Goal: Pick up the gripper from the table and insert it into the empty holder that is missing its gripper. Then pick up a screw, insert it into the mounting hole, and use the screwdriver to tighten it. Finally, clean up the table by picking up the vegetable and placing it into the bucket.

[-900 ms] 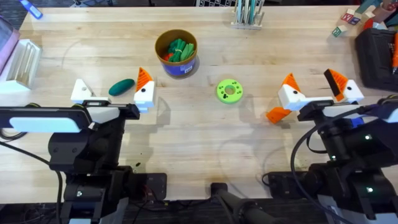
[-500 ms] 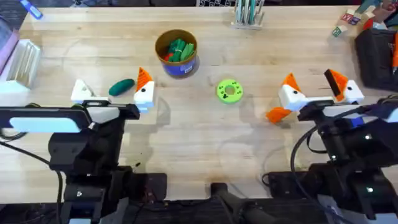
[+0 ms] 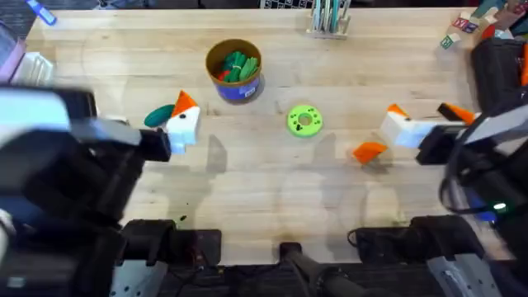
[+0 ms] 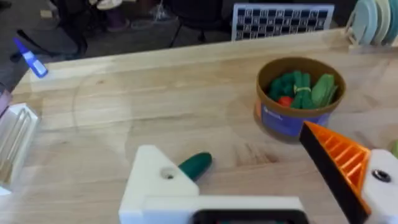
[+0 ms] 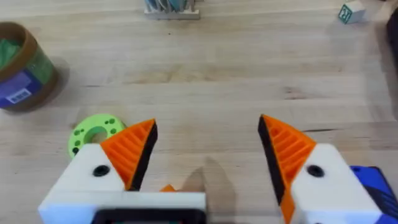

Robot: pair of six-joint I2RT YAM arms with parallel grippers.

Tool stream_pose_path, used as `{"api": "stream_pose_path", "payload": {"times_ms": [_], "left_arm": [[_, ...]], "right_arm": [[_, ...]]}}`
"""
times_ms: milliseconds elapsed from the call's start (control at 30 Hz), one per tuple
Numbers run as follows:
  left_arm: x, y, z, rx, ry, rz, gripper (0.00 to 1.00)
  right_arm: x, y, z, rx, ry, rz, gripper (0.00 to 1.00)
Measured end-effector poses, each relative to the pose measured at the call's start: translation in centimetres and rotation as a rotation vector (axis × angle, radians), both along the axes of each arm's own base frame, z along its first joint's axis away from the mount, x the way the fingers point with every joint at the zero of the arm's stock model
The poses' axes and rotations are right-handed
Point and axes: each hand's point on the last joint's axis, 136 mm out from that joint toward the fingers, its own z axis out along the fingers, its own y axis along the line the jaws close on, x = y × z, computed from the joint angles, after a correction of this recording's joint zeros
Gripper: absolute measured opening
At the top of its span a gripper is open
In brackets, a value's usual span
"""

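A light wooden butcher-block desk (image 3: 330,198) is spanning the scene. At its far edge a rack of pale upright items (image 3: 329,16) is standing, and a black-and-white checkerboard panel (image 4: 283,18) is leaning behind it. Beyond, the room is lying dark.

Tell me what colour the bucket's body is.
Blue-purple, under a tan rim; the bucket shows best in the left wrist view.

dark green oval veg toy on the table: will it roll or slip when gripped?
The smooth dark green oval toy vegetable looks rounded all over, so it would probably roll if nudged from the side. Its glossy-looking skin suggests it may slip from a narrow pinch; gripping across its middle seems safer. It looks small and rigid, so likely light. It lies flat on the light wooden table.
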Motion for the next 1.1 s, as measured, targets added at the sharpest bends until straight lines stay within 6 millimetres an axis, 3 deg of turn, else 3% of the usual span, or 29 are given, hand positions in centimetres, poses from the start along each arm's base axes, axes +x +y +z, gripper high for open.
{"api": "stream_pose_path", "payload": {"times_ms": [167,300,400,600,800,967,1000,1100], "left_arm": [[0.0,0.0,-0.9,0.052,0.307,-0.022,0.985],[1.3,0.0,-2.1,0.064,0.505,-0.035,0.985],[2.5,0.0,-3.8,0.066,0.615,-0.043,0.985],[3.0,0.0,-8.0,0.068,0.791,-0.048,0.985],[3.2,0.1,-9.0,0.096,0.831,-0.067,0.981],[3.2,0.6,-8.8,0.140,0.824,-0.056,0.195],[3.2,0.7,-8.6,0.164,0.815,-0.056,0.283],[3.0,0.1,-7.3,0.238,0.765,-0.069,0.755]], "right_arm": [[0.4,0.0,2.9,-0.006,0.135,0.004,0.990],[1.9,0.2,4.2,-0.001,0.195,0.017,0.991],[2.9,0.5,4.0,0.007,0.234,0.031,0.990],[3.3,0.7,2.6,0.014,0.298,0.038,0.991],[3.3,0.7,2.6,0.015,0.296,0.040,0.991],[3.3,0.7,2.6,0.015,0.295,0.040,0.991],[3.3,0.7,2.7,0.015,0.295,0.040,0.991],[3.3,0.7,2.6,0.015,0.295,0.040,0.992]]}}
